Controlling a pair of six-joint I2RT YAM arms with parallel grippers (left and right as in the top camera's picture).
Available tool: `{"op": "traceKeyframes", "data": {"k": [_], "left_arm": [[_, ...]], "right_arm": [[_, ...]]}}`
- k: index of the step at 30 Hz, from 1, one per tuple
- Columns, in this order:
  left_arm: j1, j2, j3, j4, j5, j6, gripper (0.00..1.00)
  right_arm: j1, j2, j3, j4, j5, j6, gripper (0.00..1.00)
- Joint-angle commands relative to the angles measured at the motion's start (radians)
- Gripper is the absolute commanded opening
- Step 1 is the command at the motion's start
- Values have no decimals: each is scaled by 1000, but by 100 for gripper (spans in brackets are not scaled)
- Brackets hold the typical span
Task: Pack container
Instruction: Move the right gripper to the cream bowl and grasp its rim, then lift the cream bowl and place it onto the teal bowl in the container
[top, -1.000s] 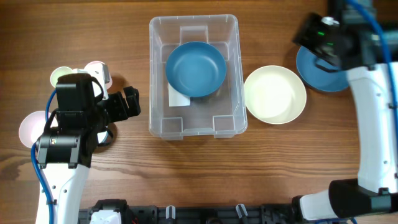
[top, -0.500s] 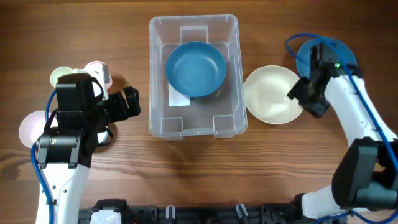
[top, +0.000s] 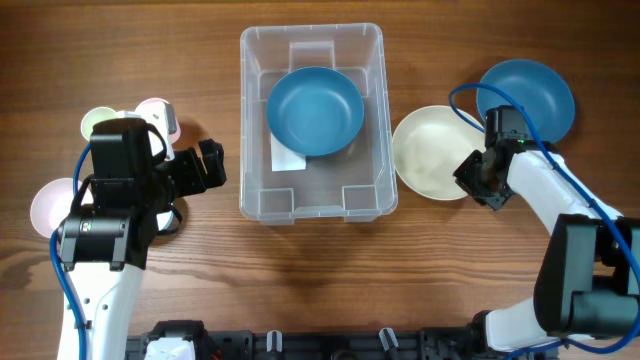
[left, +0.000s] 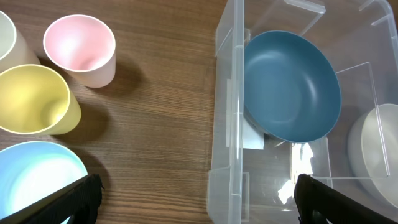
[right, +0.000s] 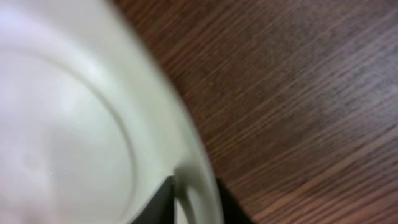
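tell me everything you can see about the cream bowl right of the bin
The cream bowl is round, shallow and plain, plastic by its look, and empty. It stands upright on the wooden table, close against the right side of the clear container; whether they touch is unclear. The right gripper is at its right rim, one finger on each side of it; the pictures do not show whether they pinch it.

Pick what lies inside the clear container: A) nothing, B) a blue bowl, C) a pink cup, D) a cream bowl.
B: a blue bowl sits on the floor of the container, while the cream bowl stands outside it.
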Motion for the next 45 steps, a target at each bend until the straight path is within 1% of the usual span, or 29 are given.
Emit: {"op": "traceKeyframes", "data": {"k": [1, 2, 8, 10, 13, 18, 21, 26, 31, 34, 37, 42, 45], "left_arm": [[-1, 0, 17, 2, 11, -9, 100], [-1, 0, 17, 2, 11, -9, 100], [-1, 0, 17, 2, 11, -9, 100], [-1, 0, 17, 2, 11, -9, 100], [-1, 0, 17, 2, 11, -9, 100], [-1, 0, 17, 2, 11, -9, 100], [-1, 0, 17, 2, 11, -9, 100], [-1, 0, 17, 2, 12, -9, 100], [-1, 0, 17, 2, 12, -9, 100], [-1, 0, 17, 2, 12, -9, 100], [-1, 0, 17, 2, 11, -9, 100], [-1, 0, 17, 2, 12, -10, 100], [-1, 0, 17, 2, 12, -9, 100]], "right_arm": [[-2, 10, -2, 4, -14, 5, 7], [-2, 10, -2, 4, -14, 5, 4], [-2, 5, 17, 1, -47, 1, 4], [-2, -17, 56, -15, -79, -24, 4], [-2, -63, 151, -71, -88, -48, 4], [-2, -157, 388, -174, -71, -77, 4], [4, -185, 493, -195, -65, -85, 4], [87, -202, 639, -193, -65, -132, 4], [251, -200, 669, -120, -55, -190, 4], [373, -161, 669, -74, -3, -195, 4], [449, -69, 669, -33, 18, -208, 4], [472, 100, 669, -21, 12, -206, 4], [472, 200, 669, 3, -25, -207, 4]]}}
